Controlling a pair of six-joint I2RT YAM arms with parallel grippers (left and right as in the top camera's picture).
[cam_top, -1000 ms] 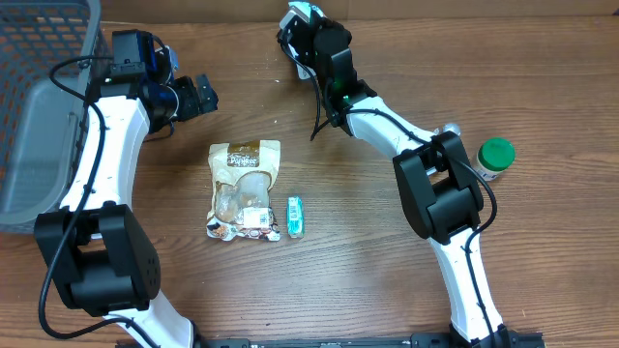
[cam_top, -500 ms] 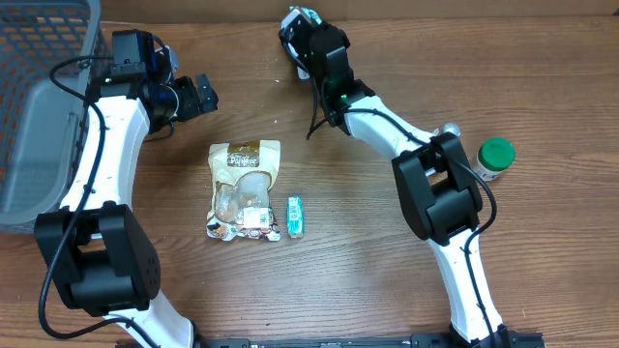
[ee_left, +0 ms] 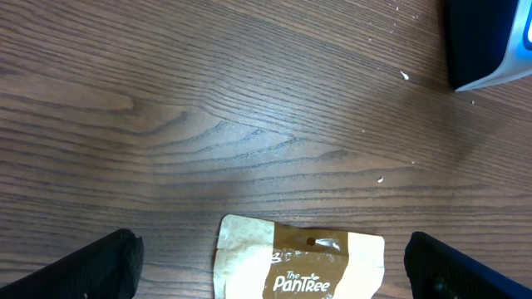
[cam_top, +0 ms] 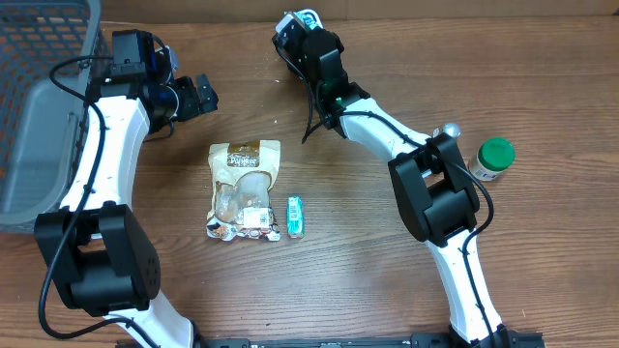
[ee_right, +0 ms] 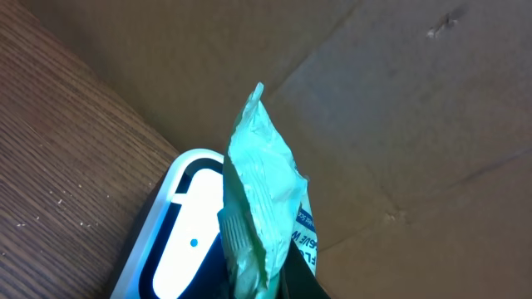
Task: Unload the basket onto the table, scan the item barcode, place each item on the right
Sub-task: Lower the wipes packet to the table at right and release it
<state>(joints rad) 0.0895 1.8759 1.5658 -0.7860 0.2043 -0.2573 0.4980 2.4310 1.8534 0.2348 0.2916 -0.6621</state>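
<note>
Green packet (ee_right: 262,191) held over the scanner (ee_right: 187,241)
Right hand (cam_top: 302,34) pinches it close over the scanner's lit face; the scan looks underway, not confirmed. Left hand (cam_top: 198,95) hangs spread, well apart from the scanner.

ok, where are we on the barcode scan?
Done: the green packet is off the table, pinched in the right fingers.
In hand: it hangs right over the scanner by the cardboard wall; I can't tell if a barcode faces it.
Left: PanTree pouch, small teal pack and green-lidded bottle lie on the table. The left fingers are open and empty above the pouch.
</note>
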